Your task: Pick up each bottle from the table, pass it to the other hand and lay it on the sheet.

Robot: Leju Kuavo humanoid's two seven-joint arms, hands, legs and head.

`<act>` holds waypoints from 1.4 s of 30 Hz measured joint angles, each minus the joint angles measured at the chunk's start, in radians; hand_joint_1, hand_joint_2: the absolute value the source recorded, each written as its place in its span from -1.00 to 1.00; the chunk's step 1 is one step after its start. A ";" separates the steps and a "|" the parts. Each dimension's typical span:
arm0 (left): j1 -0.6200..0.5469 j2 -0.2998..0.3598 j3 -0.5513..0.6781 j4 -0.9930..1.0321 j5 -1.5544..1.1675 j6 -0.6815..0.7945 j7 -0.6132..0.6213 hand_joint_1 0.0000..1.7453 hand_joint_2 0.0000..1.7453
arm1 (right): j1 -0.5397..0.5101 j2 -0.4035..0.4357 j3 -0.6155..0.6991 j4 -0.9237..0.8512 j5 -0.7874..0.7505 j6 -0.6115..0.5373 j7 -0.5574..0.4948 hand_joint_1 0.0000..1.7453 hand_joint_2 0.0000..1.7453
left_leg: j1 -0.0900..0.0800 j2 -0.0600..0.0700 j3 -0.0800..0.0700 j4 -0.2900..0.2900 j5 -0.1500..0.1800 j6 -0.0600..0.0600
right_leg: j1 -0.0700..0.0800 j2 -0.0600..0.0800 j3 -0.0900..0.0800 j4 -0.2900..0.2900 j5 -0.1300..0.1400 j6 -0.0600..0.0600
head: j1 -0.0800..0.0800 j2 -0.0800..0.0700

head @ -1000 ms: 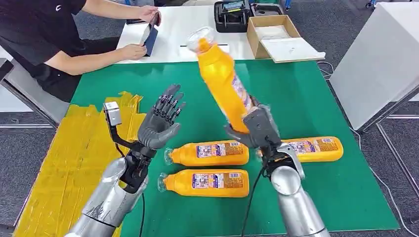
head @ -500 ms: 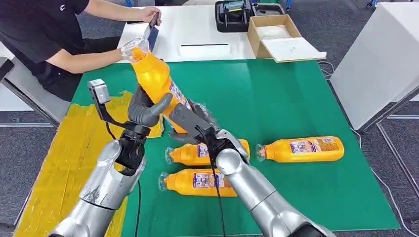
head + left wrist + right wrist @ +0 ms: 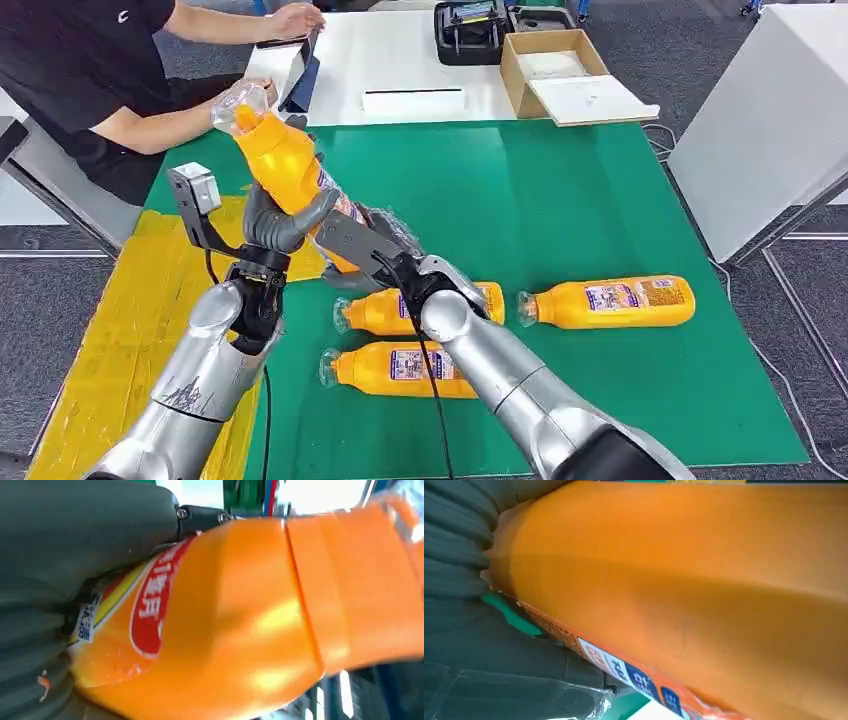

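Head view: the held bottle (image 3: 285, 165) is tilted, cap up and leaning toward the table's far left corner, above the boundary between the green mat (image 3: 560, 190) and the yellow sheet (image 3: 150, 310). The left robot hand (image 3: 272, 222) wraps its middle, thumb across the front; the right robot hand (image 3: 362, 245) grasps its lower end, that arm reaching across from the right. Three more bottles (image 3: 415, 368) lie on their sides on the mat near the front edge. A person (image 3: 90, 70) sits at the far left corner.

Left wrist view: the grey thumb (image 3: 85, 525) presses the bottle's label; the hold is not yet firm.

Right wrist view: dark fingers (image 3: 454, 540) clasp the orange body from one side.

Risk, as I judge it: with both hands holding, a mistimed release by the right could let the smooth, top-heavy bottle slip or swing through the left hand's grasp. The cap also points near the person's forearm, so a wide swing could hit it.
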 measured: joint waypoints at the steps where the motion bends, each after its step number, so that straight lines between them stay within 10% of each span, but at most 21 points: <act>1: -0.001 0.003 -0.001 0.000 -0.019 0.013 -0.003 0.98 1.00 | -0.007 0.000 0.005 0.007 -0.003 0.003 -0.001 1.00 1.00 | 0.000 0.000 0.000 0.000 0.000 0.000 | 0.000 0.000 0.000 0.000 0.000 0.000 | 0.000 0.000; 30: 0.004 0.046 0.024 0.002 0.006 -0.070 -0.008 1.00 1.00 | -0.064 0.017 0.069 0.097 -0.055 0.017 -0.015 1.00 1.00 | 0.000 0.000 0.000 0.000 0.000 0.000 | 0.000 0.000 0.000 0.000 0.000 0.000 | 0.000 0.000; 31: 0.005 0.048 0.026 0.003 0.016 -0.080 -0.006 1.00 1.00 | -0.064 0.016 0.071 0.100 -0.057 0.016 -0.017 -0.26 1.00 | 0.000 0.000 0.000 0.000 0.000 0.000 | 0.000 0.000 0.000 0.000 0.000 0.000 | 0.000 0.000; 32: 0.006 0.051 0.028 0.006 0.026 -0.092 -0.005 1.00 1.00 | -0.064 0.016 0.073 0.102 -0.058 0.015 -0.019 -1.00 1.00 | 0.000 0.000 0.000 0.000 0.000 0.000 | 0.000 0.000 0.000 0.000 0.000 0.000 | 0.000 0.000; 33: 0.008 0.054 0.030 0.010 0.035 -0.100 -0.005 1.00 1.00 | -0.064 0.016 0.076 0.105 -0.060 0.014 -0.021 -1.00 -1.00 | 0.000 0.000 0.000 0.000 0.000 0.000 | 0.000 0.000 0.000 0.000 0.000 0.000 | 0.000 0.000; 42: 0.075 0.064 0.096 -0.018 -0.040 -0.100 -0.017 1.00 1.00 | 0.000 -0.056 0.052 0.028 0.044 -0.059 -0.040 -1.00 -1.00 | 0.000 -0.001 0.000 0.000 0.000 0.000 | 0.000 -0.001 0.000 0.000 0.000 0.000 | 0.000 0.000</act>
